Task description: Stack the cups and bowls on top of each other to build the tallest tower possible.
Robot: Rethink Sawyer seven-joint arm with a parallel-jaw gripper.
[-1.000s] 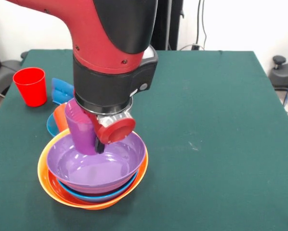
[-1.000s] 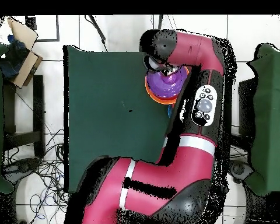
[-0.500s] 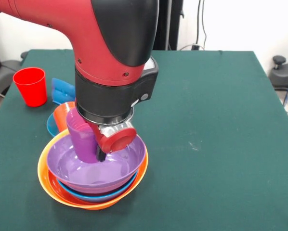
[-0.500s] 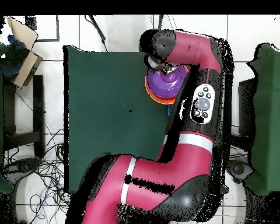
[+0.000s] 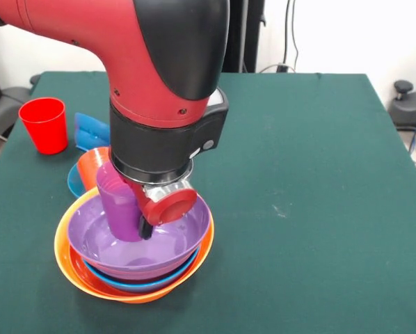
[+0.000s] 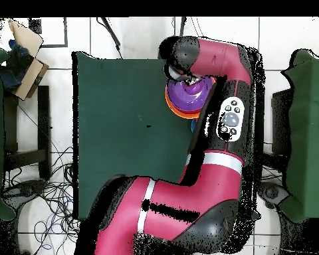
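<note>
A purple cup (image 5: 120, 202) hangs tilted inside the large purple bowl (image 5: 177, 236), its base low near the bowl's floor. My gripper (image 5: 136, 221) is shut on the purple cup; one black finger (image 5: 145, 228) shows against the cup's right side, the other is hidden. The purple bowl is nested in a light blue bowl (image 5: 149, 284), a red-orange one, and the big yellow-orange bowl (image 5: 64, 259), forming the tower. A red cup (image 5: 44, 124) stands at the far left. From overhead, the arm covers only the edge of the tower (image 6: 189, 98).
Behind the tower, a small orange cup (image 5: 88, 165) lies in a small light blue bowl (image 5: 73, 182). Another blue bowl (image 5: 90, 130) lies beside the red cup. The green table (image 5: 312, 209) stretches to the right.
The gripper has come down with the purple cup, lowering it deeper into the purple bowl. The bowls and the red cup have stayed put.
</note>
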